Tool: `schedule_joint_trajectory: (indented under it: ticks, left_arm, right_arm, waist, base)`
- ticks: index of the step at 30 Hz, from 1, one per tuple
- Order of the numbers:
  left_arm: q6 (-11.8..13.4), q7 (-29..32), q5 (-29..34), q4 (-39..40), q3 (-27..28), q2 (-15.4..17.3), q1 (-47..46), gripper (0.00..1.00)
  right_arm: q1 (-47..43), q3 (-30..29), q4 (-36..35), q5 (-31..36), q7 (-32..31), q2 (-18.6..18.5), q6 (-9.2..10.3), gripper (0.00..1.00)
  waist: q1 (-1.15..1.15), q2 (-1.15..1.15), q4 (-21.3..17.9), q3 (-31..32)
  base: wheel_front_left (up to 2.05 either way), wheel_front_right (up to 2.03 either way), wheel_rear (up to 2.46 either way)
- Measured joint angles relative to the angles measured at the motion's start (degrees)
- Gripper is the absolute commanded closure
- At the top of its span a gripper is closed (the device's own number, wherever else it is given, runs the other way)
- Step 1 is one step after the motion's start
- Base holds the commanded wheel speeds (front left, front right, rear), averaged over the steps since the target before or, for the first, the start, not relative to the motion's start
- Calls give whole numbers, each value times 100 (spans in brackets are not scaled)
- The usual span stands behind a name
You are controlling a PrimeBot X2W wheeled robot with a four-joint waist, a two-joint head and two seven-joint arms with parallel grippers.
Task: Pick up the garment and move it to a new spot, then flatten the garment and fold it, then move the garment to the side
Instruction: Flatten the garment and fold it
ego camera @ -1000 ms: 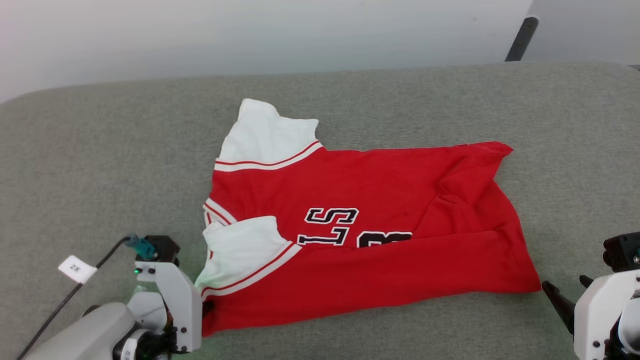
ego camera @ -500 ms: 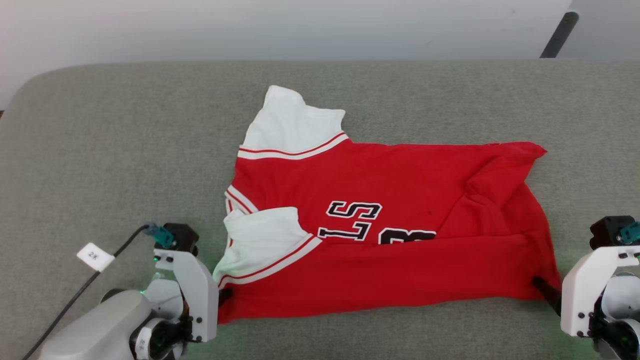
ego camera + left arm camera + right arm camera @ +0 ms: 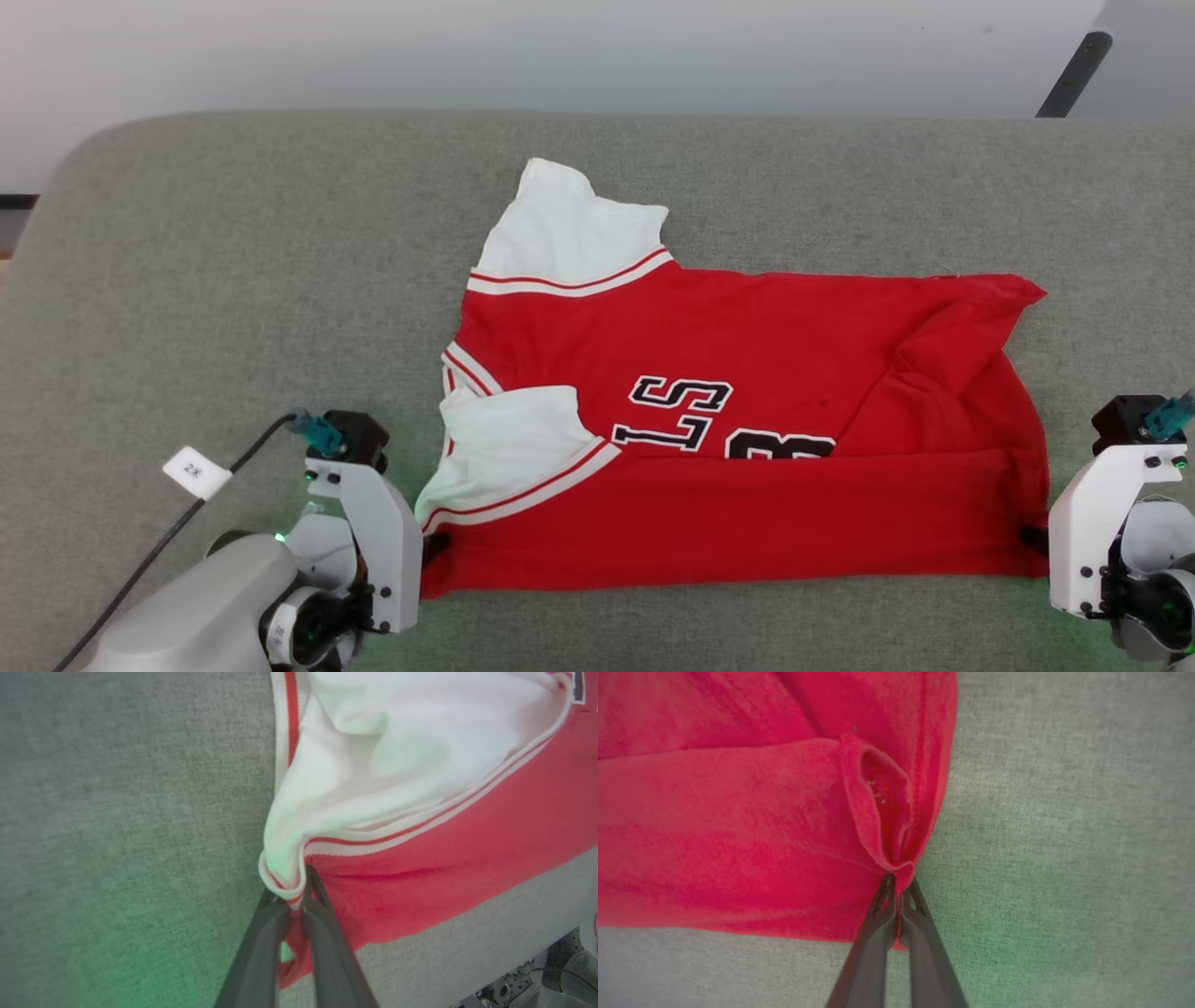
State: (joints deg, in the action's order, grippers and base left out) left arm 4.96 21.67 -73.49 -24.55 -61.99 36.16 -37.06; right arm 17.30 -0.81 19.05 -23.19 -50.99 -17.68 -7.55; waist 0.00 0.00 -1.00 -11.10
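Observation:
The garment [image 3: 747, 439], a red T-shirt with white sleeves and black-and-white lettering, lies sideways on the grey surface [image 3: 233, 280], its near strip folded over the lettering. My left gripper [image 3: 431, 549] is shut on the near left corner, where the white sleeve's striped trim meets red cloth. In the left wrist view the left gripper [image 3: 295, 896] pinches that bunched edge of the garment [image 3: 420, 849]. My right gripper [image 3: 1034, 539] is shut on the near right corner. The right wrist view shows the right gripper [image 3: 898, 884] clamped on a red fold of the garment [image 3: 738, 826].
The grey surface [image 3: 1064, 835] reaches past the shirt on every side, with rounded far corners and a pale wall behind. A dark pole [image 3: 1074, 75] leans at the far right. A tagged cable [image 3: 191, 471] runs to my left wrist.
My right gripper moved in to the shirt's near right corner and shut on it. The left gripper kept its hold. The head camera turned, shifting the whole picture.

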Motion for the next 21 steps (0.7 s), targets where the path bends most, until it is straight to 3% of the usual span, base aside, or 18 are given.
schedule_joint_trajectory:
  ticks: [5,10,21]
  left_arm:
    - [-14,7,-12,14,-4,9,12,100]
    - [136,152,-71,315,-48,141,179,100]
    - [754,497,-219,1365,-248,561,772,100]
  right_arm:
    - [-16,32,-4,-55,-102,-83,0,100]
    - [-325,15,-214,-167,-325,-238,1,100]
    - [-1164,-169,-793,-355,-706,-435,2,100]
  waist:
    - [0,0,-5,99]
    - [0,0,-30,334]
    - [0,0,-114,766]
  base:
    - [0,0,0]
    - [0,0,0]
    - [0,0,0]
